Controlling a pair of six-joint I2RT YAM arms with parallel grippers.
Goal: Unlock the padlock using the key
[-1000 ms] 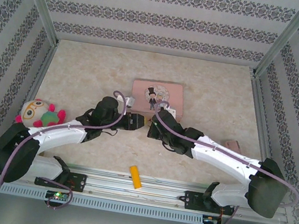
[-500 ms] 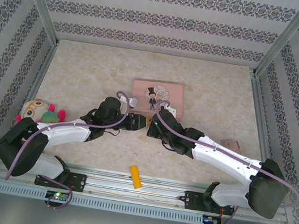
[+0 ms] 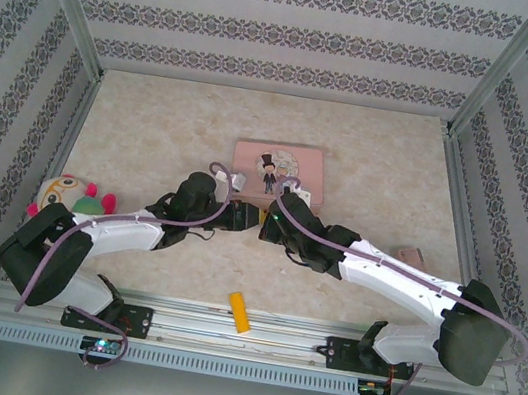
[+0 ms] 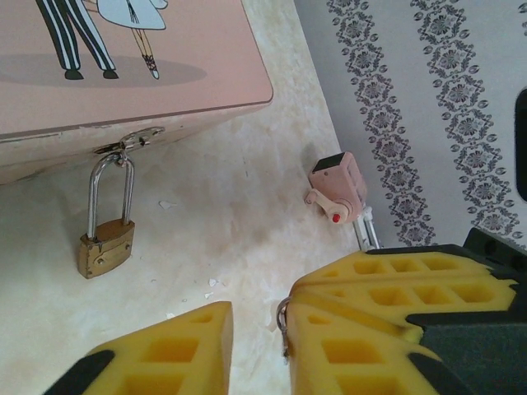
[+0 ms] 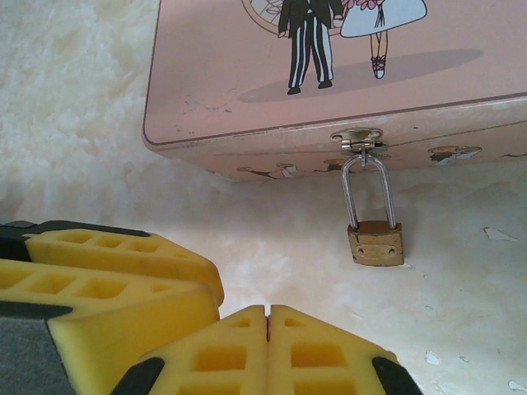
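1. Padlock [image 4: 105,247]: the brass body lies on the table [image 3: 382,157]. Its silver shackle passes through the hasp [image 5: 358,137] on the near wall of the pink tin [image 3: 279,168], at the tin's 6 o'clock edge. Both shackle legs enter the body.
2. Left gripper [image 3: 247,217]: at 6 o'clock of the tin, tip pointing toward 3 o'clock. In the left wrist view its yellow fingers [image 4: 165,350] stand apart with a narrow gap, holding nothing that can be made out.
3. Right gripper [image 5: 268,321]: tip to tip with the left gripper, pointing toward 9 o'clock, with its pads pressed together.
4. Key: a small metal ring [image 4: 282,317] shows where the two tips meet. The blade cannot be made out, nor which gripper holds it.
5. Surroundings, from the gripper tips in the top view: plush toy [image 3: 66,197] at 9 o'clock, yellow block [image 3: 239,312] at 6 o'clock, small pink object [image 3: 410,253] at 3 o'clock.
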